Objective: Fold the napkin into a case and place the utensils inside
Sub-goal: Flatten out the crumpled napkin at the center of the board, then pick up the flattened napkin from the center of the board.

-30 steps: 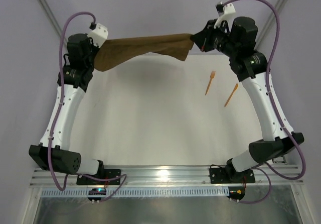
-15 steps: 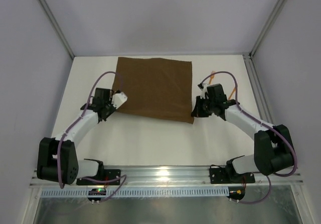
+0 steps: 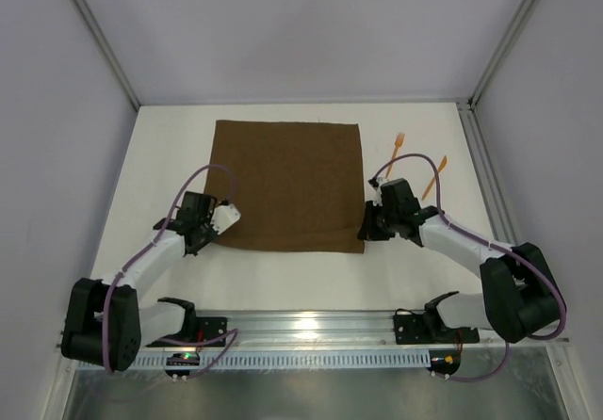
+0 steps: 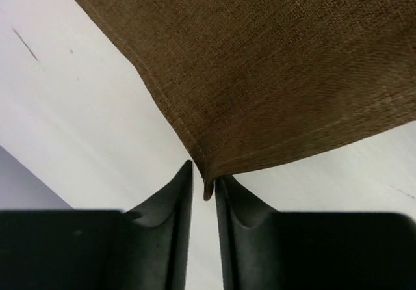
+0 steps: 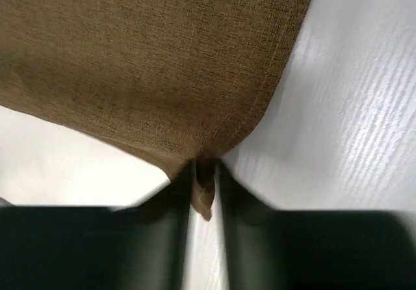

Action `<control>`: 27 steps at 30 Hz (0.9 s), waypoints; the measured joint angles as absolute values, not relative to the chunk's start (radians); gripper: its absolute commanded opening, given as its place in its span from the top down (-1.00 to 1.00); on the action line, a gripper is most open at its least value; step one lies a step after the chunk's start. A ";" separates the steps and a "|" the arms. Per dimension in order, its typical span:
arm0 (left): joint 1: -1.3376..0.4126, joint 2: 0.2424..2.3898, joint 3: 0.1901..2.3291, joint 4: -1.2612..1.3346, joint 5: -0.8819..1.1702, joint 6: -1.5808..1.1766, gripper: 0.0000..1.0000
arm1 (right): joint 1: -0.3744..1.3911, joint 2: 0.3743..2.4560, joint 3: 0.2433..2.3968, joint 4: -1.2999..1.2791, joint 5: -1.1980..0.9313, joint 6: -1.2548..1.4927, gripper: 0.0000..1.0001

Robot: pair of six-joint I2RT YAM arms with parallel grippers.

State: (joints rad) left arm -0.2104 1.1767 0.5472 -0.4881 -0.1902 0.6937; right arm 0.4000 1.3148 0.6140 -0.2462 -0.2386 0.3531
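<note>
The dark brown napkin [image 3: 287, 185] lies spread flat as a square on the white table. My left gripper [image 3: 213, 236] is at its near left corner. In the left wrist view the napkin [image 4: 279, 62] has its corner hanging between the slightly open jaws of that gripper [image 4: 205, 173], with a gap beside it. My right gripper [image 3: 364, 234] is at the near right corner. There the napkin [image 5: 149, 62] is bunched between the tips of the gripper [image 5: 205, 170]. The orange fork [image 3: 397, 144] and the plain pointed utensil [image 3: 436, 170] lie to the napkin's right.
The right arm's purple cable [image 3: 415, 161] loops over the table close to the utensils. Frame posts [image 3: 99, 48] and grey walls bound the table on the left, right and back. A metal rail [image 3: 311, 324] runs along the near edge.
The napkin, held stretched in the air at the back a second ago, now lies flat. Both arms have come down and drawn toward me. The left jaws have parted.
</note>
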 measured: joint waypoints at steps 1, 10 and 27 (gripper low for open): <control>-0.211 1.168 0.547 -0.487 -0.191 0.694 0.23 | 0.400 1.307 0.613 -0.247 -0.231 0.361 -0.02; -0.215 1.131 0.526 -0.516 -0.212 0.704 0.05 | 0.439 1.205 0.612 -0.363 -0.101 0.362 -0.31; -0.216 1.174 0.474 -0.395 -0.255 0.718 0.28 | 0.501 1.283 0.546 -0.233 -0.097 0.399 0.29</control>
State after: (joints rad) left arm -0.2157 1.1736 0.4744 -0.3946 -0.2554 0.7181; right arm 0.5007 1.2827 0.5457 -0.2333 -0.0975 0.3988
